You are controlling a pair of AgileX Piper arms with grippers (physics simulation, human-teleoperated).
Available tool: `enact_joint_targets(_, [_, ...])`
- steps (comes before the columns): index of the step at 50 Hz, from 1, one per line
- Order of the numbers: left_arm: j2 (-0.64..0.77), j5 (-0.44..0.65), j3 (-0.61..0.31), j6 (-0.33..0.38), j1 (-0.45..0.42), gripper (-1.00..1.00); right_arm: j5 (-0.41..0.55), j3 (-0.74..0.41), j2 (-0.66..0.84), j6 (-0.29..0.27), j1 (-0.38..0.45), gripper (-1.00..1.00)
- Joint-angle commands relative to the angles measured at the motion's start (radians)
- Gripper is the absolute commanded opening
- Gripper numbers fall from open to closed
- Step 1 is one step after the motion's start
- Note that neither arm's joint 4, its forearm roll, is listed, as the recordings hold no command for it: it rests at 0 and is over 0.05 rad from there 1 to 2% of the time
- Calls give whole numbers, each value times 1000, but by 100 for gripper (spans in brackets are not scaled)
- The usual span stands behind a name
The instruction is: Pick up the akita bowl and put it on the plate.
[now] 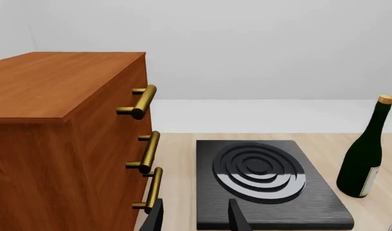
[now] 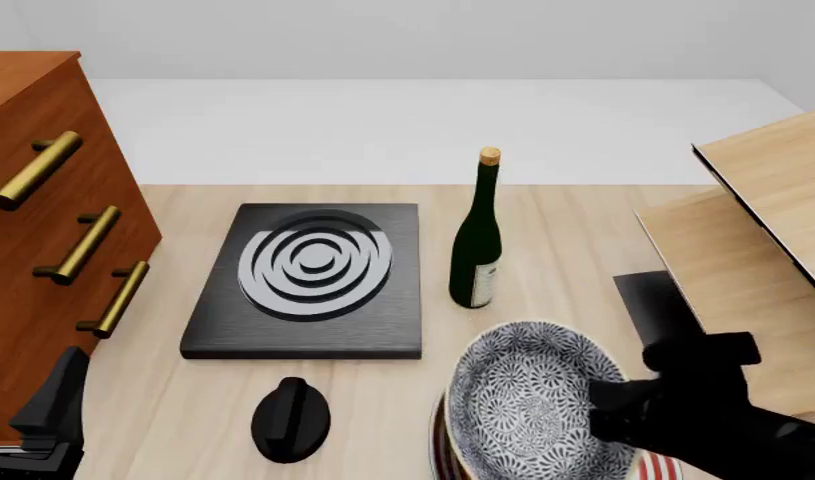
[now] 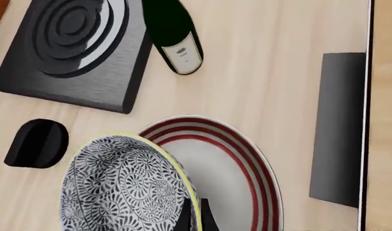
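Note:
The akita bowl (image 2: 527, 400) (image 3: 122, 187), blue-and-white patterned with a pale yellow rim, hangs tilted over the plate. My right gripper (image 2: 610, 405) (image 3: 196, 220) is shut on its rim, one finger inside and one outside. The plate (image 3: 244, 161), white with red rings, lies on the table under the bowl; in the front view only slivers of the plate (image 2: 661, 468) show. My left gripper (image 1: 196, 220) (image 2: 54, 405) stands open and holds nothing, at the near left beside the cabinet, far from the bowl.
A wooden drawer cabinet (image 2: 40, 230) with brass handles fills the left. A black slab with white rings (image 2: 314, 275), a wine bottle (image 2: 478, 240) and a black knob (image 2: 290, 418) stand mid-table. A wooden shelf (image 2: 761, 230) and a dark panel (image 3: 340, 130) are at the right.

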Motion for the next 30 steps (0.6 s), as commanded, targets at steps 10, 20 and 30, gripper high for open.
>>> enact_joint_targets(10, [-1, -2, 2, 0, 0, 100, -162, 88, 100, 38, -38, -100])
enact_joint_targets(20, [-3, 0, 1, 1, -3, 100, -191, 110, 115, 41, -57, -100])
enact_joint_targets(30, [-2, 0, 1, 1, -3, 100, -206, 128, 117, 45, -68, -100])
